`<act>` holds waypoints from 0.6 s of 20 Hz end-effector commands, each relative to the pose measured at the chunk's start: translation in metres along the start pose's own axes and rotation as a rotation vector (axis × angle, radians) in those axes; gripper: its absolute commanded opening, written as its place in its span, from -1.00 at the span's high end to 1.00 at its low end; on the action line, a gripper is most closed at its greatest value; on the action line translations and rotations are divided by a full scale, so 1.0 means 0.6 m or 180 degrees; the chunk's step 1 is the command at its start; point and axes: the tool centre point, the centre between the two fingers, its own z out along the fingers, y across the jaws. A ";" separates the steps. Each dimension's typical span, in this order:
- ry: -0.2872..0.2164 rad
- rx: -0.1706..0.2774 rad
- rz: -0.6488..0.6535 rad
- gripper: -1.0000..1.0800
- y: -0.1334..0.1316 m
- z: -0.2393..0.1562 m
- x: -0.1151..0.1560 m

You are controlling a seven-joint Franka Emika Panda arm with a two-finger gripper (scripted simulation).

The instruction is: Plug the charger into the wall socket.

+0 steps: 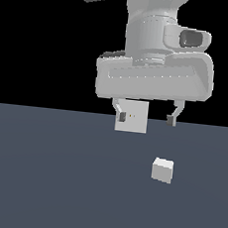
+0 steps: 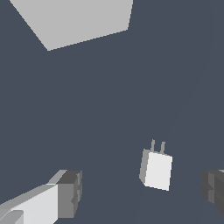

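One charger (image 1: 162, 170): small off-white boxy block, resting on the dark grey-blue floor (image 1: 39, 178), free of any contact with the arm.
Charger position: well inside the floor area, away from its far edge, toward the exterior view's right of centre.
Charger prongs (image 2: 157, 146): two short pins, seen in the wrist view only, projecting from one end face and pointing roughly toward the plate.
Charger in wrist view (image 2: 157, 171): lies between the two fingers, nearer one of them, touching neither.
Wall socket (image 1: 134, 117): flat pale grey-white square plate, upright, standing near the far edge of the floor, well apart from the charger.
Socket face: tiny dots near its centre, partly masked by one fingertip in the exterior view.
Socket in wrist view (image 2: 78, 19): only a pale slanted portion shown, cut off by the frame.
Gripper (image 1: 146, 118): suspended above the floor, fingers pointing down, not touching the charger or the floor.
Jaws: spread wide apart, holding nothing; gap wider than the charger.
Fingertips (image 1: 171, 120): dark pads, one overlapping the socket plate in the exterior view, the other at the exterior view's right of it.
Arm body (image 1: 155, 70): large pale grey housing above the fingers, filling the upper centre of the exterior view.
Background: plain black beyond the far edge of the floor.
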 end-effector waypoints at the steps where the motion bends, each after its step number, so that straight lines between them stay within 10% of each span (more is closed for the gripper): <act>1: 0.0089 -0.0009 0.0146 -0.92 0.015 0.011 -0.007; 12: 0.0347 -0.0042 0.0573 -0.92 0.057 0.047 -0.029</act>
